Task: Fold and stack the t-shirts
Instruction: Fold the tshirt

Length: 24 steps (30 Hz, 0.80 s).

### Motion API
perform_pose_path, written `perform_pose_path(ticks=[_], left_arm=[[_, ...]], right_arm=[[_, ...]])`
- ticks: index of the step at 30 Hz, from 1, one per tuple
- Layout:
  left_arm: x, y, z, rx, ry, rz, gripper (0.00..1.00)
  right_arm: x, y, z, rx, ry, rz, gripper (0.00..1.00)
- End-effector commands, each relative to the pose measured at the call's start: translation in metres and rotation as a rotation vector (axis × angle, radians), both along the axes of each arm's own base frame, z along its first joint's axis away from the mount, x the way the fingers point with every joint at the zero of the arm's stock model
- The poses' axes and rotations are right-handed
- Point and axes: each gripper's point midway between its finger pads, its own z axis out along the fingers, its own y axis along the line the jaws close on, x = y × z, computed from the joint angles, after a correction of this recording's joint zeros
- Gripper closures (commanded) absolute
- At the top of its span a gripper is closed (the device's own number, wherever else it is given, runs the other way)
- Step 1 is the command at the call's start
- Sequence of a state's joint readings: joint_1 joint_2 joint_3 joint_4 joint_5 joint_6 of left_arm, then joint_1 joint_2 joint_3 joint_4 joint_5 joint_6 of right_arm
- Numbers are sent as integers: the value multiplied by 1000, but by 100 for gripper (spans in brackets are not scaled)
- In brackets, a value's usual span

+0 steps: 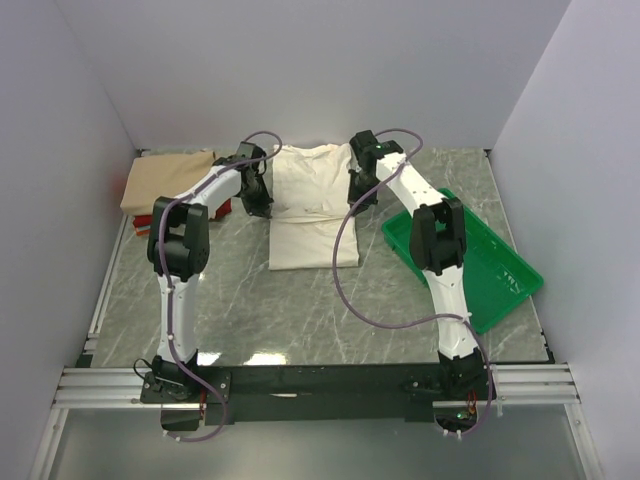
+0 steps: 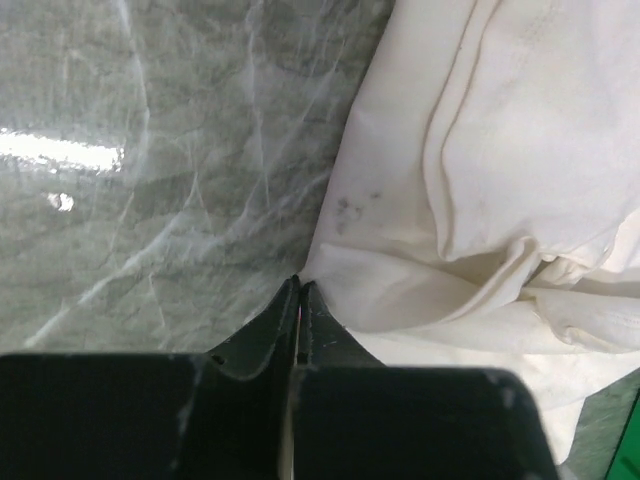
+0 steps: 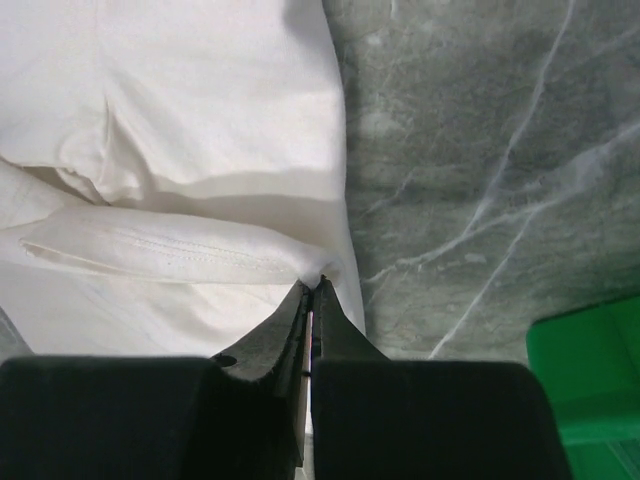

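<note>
The cream t-shirt [image 1: 312, 205] lies partly folded at the table's back middle. My left gripper [image 1: 262, 205] is shut on its left edge; the left wrist view shows the fingertips [image 2: 299, 284] pinching a fold of cream cloth [image 2: 500, 180]. My right gripper [image 1: 357, 203] is shut on its right edge; the right wrist view shows the closed tips [image 3: 315, 285] holding a hemmed fold [image 3: 180, 255]. The tan t-shirt [image 1: 165, 180] lies folded at the back left on top of the red t-shirt [image 1: 218, 209], of which only an edge shows.
A green plastic tray [image 1: 480, 262] lies on the right side of the table, close to my right arm; its corner shows in the right wrist view [image 3: 590, 370]. White walls enclose the back and both sides. The table is grey marble [image 1: 300, 310].
</note>
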<state>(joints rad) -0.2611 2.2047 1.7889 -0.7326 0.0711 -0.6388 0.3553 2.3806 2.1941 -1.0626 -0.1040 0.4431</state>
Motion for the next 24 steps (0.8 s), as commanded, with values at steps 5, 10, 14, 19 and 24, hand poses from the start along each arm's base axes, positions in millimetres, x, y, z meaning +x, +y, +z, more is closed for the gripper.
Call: perform_pose_path(ticks=[5, 10, 14, 19, 24], left_arm=[[28, -4, 18, -58, -100, -12, 79], [32, -7, 49, -92, -166, 6, 35], [31, -3, 80, -98, -232, 27, 23], [17, 6, 98, -84, -275, 45, 22], [-9, 0, 92, -145, -285, 7, 24]], right_arm=[[37, 9, 20, 99, -122, 29, 90], [45, 22, 39, 202, -167, 51, 61], [43, 23, 65, 236, -223, 50, 60], [28, 21, 71, 250, -219, 52, 61], [-7, 14, 54, 222, -161, 59, 63]])
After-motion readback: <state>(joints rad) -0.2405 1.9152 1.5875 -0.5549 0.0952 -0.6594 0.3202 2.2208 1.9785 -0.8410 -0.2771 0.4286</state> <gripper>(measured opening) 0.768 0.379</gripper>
